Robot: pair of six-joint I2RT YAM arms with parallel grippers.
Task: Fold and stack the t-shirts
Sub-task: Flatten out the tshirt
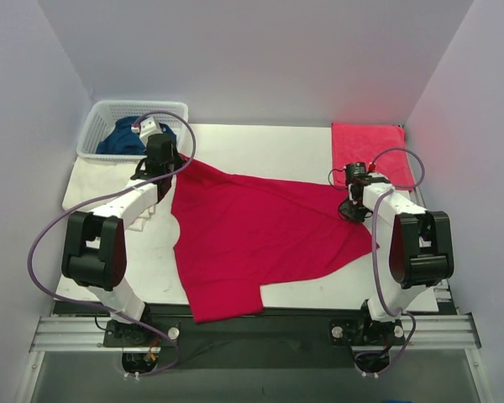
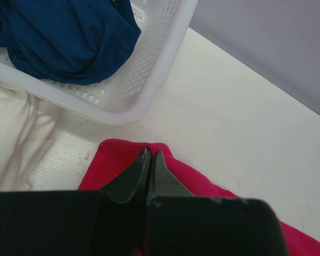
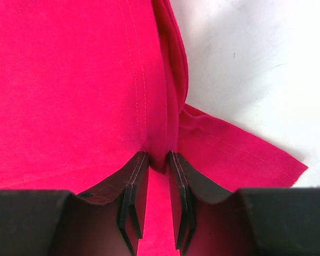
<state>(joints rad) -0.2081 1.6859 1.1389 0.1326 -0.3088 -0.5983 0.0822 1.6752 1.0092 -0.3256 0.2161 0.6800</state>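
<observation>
Red t-shirt (image 1: 252,235) is spread out across the desk (image 1: 294,147). A fold of it is pinched by the right fingers (image 3: 133,181). Left fingers (image 2: 133,173) are clamped shut at its far corner, though it can't be told if cloth is caught. Blue t-shirt (image 1: 122,138) is bunched in the basket (image 1: 97,130).

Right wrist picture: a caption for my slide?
Right gripper pinching a fold of the red t-shirt on the table.
</observation>
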